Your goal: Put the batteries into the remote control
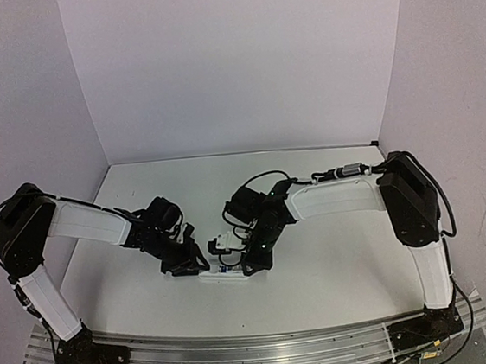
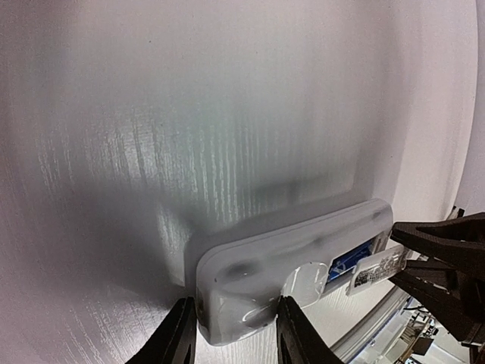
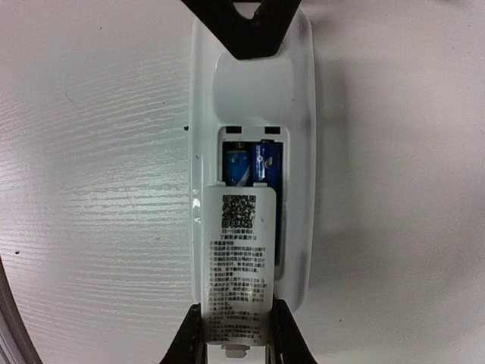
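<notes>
- remote control [image 1: 221,275] lies flat on table [image 1: 338,259], compartment side up, near the front edge, between the two arms
- left gripper [image 2: 231,334] at its left end, one finger on each side of that end
- batteries [image 3: 250,164] side by side in the compartment
- cover [image 3: 241,258] lies over the compartment's right part, overhangs the remote's right end, pinched in right gripper [image 3: 235,337]

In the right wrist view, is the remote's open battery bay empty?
No: two blue batteries lie side by side in the open bay of the remote control, partly covered by the labelled cover.
</notes>
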`<act>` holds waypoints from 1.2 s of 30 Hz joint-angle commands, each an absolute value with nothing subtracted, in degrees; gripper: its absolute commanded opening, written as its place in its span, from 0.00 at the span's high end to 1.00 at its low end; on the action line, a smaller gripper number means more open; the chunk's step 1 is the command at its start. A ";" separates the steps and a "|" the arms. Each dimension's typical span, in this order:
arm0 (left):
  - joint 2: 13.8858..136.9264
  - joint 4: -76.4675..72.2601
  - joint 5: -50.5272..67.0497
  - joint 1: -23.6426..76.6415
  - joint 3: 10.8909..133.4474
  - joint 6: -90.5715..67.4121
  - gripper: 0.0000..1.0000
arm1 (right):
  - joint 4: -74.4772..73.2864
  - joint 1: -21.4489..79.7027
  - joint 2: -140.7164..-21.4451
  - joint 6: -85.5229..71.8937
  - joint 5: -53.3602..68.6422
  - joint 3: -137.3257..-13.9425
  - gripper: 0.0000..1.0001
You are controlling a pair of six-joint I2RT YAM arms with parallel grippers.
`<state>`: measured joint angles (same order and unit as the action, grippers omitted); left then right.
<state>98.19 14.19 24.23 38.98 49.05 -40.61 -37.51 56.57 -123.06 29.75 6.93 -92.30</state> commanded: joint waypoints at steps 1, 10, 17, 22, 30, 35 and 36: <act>96.92 12.17 25.94 39.11 48.26 -41.64 0.63 | -39.52 57.34 -124.64 28.37 5.40 -96.15 0.99; 96.55 10.15 27.00 39.20 47.37 -42.04 0.64 | -42.17 57.98 -127.13 28.56 3.65 -99.71 0.99; 96.53 9.24 27.40 39.28 47.18 -42.14 0.64 | -43.87 58.88 -128.35 29.49 2.30 -101.74 0.99; 95.92 8.64 27.44 39.29 47.09 -42.26 0.64 | -45.05 59.28 -129.43 29.71 1.07 -102.92 1.00; 95.71 7.25 28.31 39.29 46.51 -42.56 0.65 | -46.75 59.88 -131.14 29.96 -1.75 -105.00 1.00; 95.29 6.53 28.82 39.25 46.19 -42.78 0.65 | -47.05 60.29 -132.13 29.63 -3.06 -106.14 1.00; 95.28 6.41 28.84 39.27 46.13 -42.78 0.65 | -47.03 60.38 -132.17 29.70 -2.99 -106.24 1.00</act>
<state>97.34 10.30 26.58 38.96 46.35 -42.13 -46.52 59.66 -129.59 29.43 -1.93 -104.36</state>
